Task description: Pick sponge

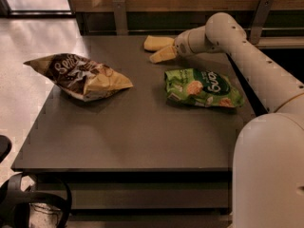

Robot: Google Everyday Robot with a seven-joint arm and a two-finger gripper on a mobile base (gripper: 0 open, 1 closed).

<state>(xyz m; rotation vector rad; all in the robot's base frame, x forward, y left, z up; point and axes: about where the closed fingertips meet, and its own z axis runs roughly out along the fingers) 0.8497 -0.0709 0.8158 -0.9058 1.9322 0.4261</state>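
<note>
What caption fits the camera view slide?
Gripper beside the sponge near the table's far edge, behind a green snack bag.

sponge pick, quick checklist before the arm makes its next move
1. Sponge in view, lying near the far edge of the table: ok.
2. Gripper brought right up to the sponge: ok.
3. Sponge actually gripped: not yet.
4. Green snack bag apart from the gripper, nearer the camera: ok.
5. Brown chip bag well away from the sponge: ok.
</note>
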